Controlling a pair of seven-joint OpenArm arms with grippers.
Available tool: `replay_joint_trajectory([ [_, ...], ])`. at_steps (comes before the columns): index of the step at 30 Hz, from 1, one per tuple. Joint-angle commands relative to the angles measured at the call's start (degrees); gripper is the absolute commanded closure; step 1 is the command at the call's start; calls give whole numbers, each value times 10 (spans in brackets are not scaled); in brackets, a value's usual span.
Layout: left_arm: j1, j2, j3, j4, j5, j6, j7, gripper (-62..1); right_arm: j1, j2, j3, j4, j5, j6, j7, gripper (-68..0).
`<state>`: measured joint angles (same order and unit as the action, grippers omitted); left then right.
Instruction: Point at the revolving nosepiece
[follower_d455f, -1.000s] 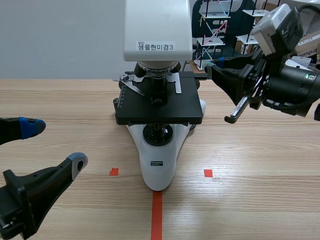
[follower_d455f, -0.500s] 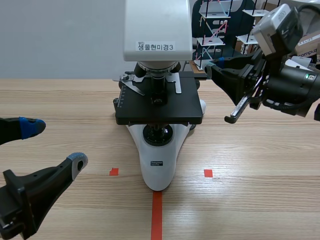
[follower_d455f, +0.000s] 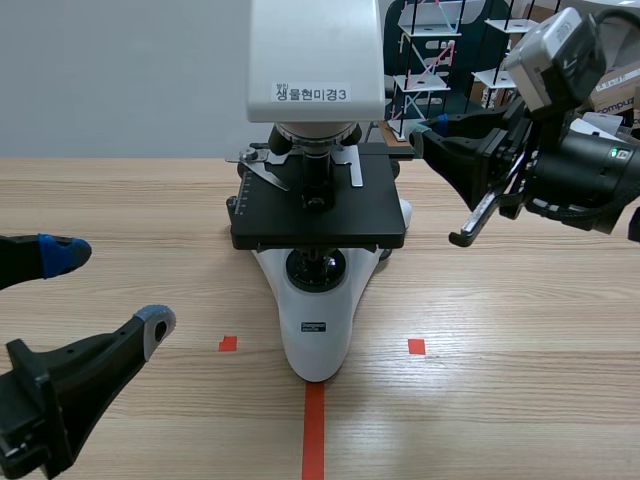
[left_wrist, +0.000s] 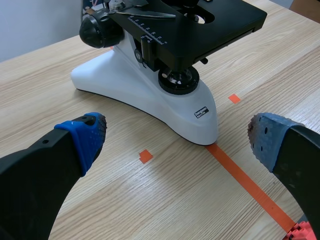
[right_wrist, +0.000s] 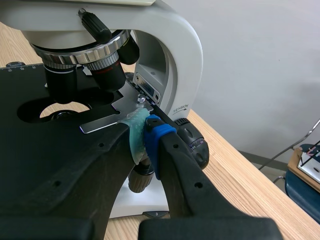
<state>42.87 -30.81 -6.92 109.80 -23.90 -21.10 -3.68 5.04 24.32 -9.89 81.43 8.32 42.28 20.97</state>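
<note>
Task thing: the nosepiece, a silver-ringed turret under the microscope head, directly above the stage.
Its axis: roughly upright, with dark objectives hanging from it and splaying outward toward the stage.
Right claw: clenched on nothing, the two pads pressed together. It is raised at about stage height, just beside the stage's right rear edge.
Left claw: released, fingers wide apart, low over the table at the front left. It is well apart from the microscope and holds nothing.
Nearer arm: the right, by a clear margin.
Key relation: from the right claw's tips the nosepiece lies ahead and higher, across the stage toward the robot's left. The tips now aim nearer the stage clip and the curved frame than the turret.
Judgement: pointing looks close but not settled. The tips likely need to rise and swing toward the ring.
Risk: the stage edge and objectives are close by the tips.
</note>
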Motion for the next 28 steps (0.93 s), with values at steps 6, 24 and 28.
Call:
replay_joint_trajectory([
  [6, 1, 2, -2, 5, -5, 0, -8, -596, 10, 8, 1, 13, 7, 4, 8, 0],
  [24, 1, 2, -2, 5, -5, 0, -8, -596, 10, 8, 1, 13, 7, 4, 7, 0],
  [28, 1, 2, -2, 5, -5, 0, -8, -596, 10, 8, 1, 13, 7, 4, -3, 0],
])
